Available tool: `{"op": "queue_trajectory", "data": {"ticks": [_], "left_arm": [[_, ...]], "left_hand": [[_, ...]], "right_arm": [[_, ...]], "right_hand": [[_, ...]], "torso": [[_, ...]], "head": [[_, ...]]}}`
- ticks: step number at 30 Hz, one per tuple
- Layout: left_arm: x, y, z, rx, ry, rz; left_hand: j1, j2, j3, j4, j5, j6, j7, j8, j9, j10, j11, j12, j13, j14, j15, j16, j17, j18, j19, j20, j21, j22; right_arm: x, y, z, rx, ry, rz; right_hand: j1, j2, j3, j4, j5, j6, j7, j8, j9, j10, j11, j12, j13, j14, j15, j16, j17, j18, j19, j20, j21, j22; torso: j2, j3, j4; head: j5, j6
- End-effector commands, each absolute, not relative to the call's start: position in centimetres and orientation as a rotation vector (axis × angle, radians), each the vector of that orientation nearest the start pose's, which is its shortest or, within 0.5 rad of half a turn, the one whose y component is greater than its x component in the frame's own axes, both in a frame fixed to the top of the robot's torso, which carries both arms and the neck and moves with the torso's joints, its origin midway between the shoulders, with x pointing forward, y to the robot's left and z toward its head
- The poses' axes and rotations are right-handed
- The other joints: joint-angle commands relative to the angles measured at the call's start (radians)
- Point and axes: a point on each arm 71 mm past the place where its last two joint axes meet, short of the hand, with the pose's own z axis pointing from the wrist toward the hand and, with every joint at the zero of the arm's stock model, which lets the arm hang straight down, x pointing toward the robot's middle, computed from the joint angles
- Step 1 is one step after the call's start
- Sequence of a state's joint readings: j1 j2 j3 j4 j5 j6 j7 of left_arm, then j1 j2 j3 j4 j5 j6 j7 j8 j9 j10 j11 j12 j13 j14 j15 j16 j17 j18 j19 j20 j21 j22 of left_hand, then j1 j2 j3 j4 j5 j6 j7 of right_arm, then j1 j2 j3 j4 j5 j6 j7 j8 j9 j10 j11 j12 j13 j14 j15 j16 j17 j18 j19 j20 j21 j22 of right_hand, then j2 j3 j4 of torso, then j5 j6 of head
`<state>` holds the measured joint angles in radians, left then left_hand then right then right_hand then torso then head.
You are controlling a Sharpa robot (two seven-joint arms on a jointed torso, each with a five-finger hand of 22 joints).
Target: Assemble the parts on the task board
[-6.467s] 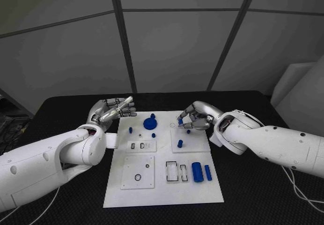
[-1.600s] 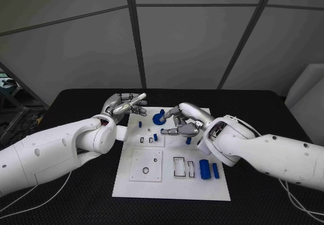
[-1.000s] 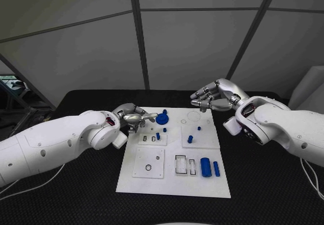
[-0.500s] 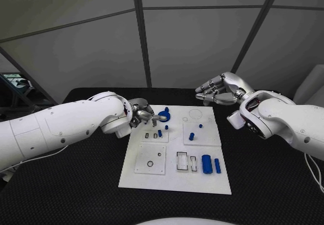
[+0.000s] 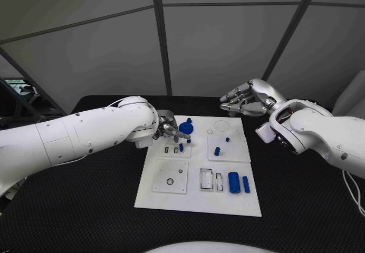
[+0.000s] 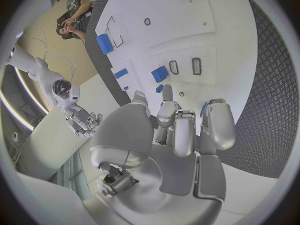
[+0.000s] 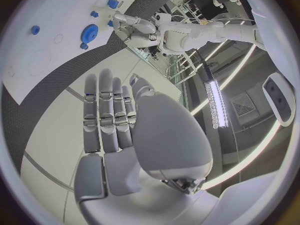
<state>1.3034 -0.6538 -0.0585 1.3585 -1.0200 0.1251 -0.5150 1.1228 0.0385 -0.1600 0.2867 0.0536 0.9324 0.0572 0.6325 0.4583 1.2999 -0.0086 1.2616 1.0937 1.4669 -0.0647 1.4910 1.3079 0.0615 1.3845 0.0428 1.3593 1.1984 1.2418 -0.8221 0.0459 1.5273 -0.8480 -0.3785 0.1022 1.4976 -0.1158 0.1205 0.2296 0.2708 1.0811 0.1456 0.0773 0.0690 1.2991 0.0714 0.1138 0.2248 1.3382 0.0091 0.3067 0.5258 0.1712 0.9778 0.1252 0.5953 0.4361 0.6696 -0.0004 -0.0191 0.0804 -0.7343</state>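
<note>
The white task board (image 5: 199, 197) lies in the middle of the black table. A blue gear (image 5: 186, 127) stands near its far left corner. My left hand (image 5: 169, 129) is down at the gear with its fingers (image 6: 177, 135) curled toward it; whether it grips the gear is hidden. A small blue peg (image 5: 181, 147) stands just in front of that hand. My right hand (image 5: 245, 103) hovers behind the board's far right corner, its fingers (image 7: 109, 112) stretched out and holding nothing. The gear (image 7: 91, 31) lies off to the left of them.
Two blue pegs (image 5: 217, 151) stand on the right sub-plate. A thick blue cylinder (image 5: 233, 182) and a thinner one (image 5: 245, 183) lie near the board's front right. A black ring (image 5: 170, 182) sits on the front left sub-plate. Black table (image 5: 91, 211) surrounds the board.
My left hand has edged a little further right, up against the blue gear. My right hand, which lifted off the board earlier, has stayed behind its far right corner.
</note>
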Motion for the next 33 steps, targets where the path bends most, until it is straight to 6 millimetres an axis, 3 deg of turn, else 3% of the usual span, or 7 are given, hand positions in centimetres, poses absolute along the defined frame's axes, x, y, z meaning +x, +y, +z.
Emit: {"op": "queue_trajectory", "data": {"ticks": [1,6,17,26,33], "left_arm": [[52.04,16.71,-19.23,-0.122,2.301,-0.404],[52.16,16.38,-19.29,-0.107,2.315,-0.399],[52.34,16.26,-19.46,-0.089,2.339,-0.386],[52.28,15.96,-19.59,-0.068,2.359,-0.383],[52.29,15.87,-19.83,-0.058,2.374,-0.375]], "left_hand": [[0.005,0.012,-0.009,0.000,-0.006,-0.009,-0.001,0.008,0.005,-0.004,-0.005,0.001,-0.001,0.069,-0.008,0.004,0.138,0.014,0.000,-0.004,0.004,0.002],[0.012,0.018,-0.010,-0.002,-0.006,-0.011,-0.002,0.012,0.012,-0.002,-0.005,0.003,0.003,0.069,-0.008,0.004,0.138,0.012,0.002,-0.005,0.007,0.008],[0.030,0.030,-0.012,-0.005,-0.006,-0.014,-0.004,0.024,0.031,0.002,-0.007,0.007,0.009,0.070,-0.009,0.004,0.139,0.011,0.006,-0.005,0.013,0.019],[0.035,0.033,-0.012,-0.006,-0.006,-0.014,-0.005,0.028,0.036,0.003,-0.007,0.007,0.011,0.070,-0.009,0.004,0.139,0.010,0.007,-0.006,0.015,0.022],[0.047,0.042,-0.008,-0.009,-0.006,-0.014,-0.007,0.035,0.047,0.005,-0.009,0.009,0.014,0.070,-0.011,0.004,0.139,0.010,0.009,-0.006,0.018,0.027]], "right_arm": [[50.30,-19.10,-12.50,0.333,1.524,1.100],[50.41,-19.03,-12.56,0.335,1.526,1.098],[50.58,-18.99,-12.67,0.338,1.532,1.093],[50.75,-18.91,-12.76,0.338,1.535,1.093],[50.94,-18.83,-12.87,0.338,1.538,1.091]], "right_hand": [[0.000,-0.006,0.006,-0.001,0.008,-0.003,0.008,-0.004,-0.001,0.004,0.003,-0.005,-0.002,0.001,0.006,-0.006,-0.001,0.010,0.000,0.005,-0.004,-0.002],[-0.003,-0.009,0.006,0.000,0.018,-0.008,0.011,-0.007,-0.002,0.001,0.006,-0.012,-0.005,-0.003,0.008,-0.012,-0.002,0.009,-0.002,0.007,-0.010,-0.004],[-0.005,-0.010,0.008,0.001,0.022,-0.013,0.014,-0.010,-0.002,-0.006,0.010,-0.020,-0.010,-0.011,0.012,-0.020,-0.004,0.009,-0.006,0.010,-0.017,-0.008],[-0.007,-0.009,0.009,0.002,0.024,-0.014,0.014,-0.009,-0.002,-0.006,0.010,-0.022,-0.011,-0.012,0.013,-0.021,-0.004,0.009,-0.007,0.011,-0.019,-0.009],[-0.007,-0.008,0.009,0.003,0.026,-0.014,0.015,-0.009,-0.002,-0.006,0.011,-0.022,-0.011,-0.012,0.013,-0.022,-0.004,0.009,-0.007,0.011,-0.020,-0.009]], "torso": [[0.002,-0.0006,-0.0006],[0.002,-0.0007,0.0010],[0.002,-0.0003,-0.0018],[0.002,0.0009,-0.0016],[0.002,-0.0003,-0.0004]], "head": [[0.000,-0.002],[0.000,-0.004],[0.004,-0.012],[0.003,-0.012],[0.000,-0.010]]}}
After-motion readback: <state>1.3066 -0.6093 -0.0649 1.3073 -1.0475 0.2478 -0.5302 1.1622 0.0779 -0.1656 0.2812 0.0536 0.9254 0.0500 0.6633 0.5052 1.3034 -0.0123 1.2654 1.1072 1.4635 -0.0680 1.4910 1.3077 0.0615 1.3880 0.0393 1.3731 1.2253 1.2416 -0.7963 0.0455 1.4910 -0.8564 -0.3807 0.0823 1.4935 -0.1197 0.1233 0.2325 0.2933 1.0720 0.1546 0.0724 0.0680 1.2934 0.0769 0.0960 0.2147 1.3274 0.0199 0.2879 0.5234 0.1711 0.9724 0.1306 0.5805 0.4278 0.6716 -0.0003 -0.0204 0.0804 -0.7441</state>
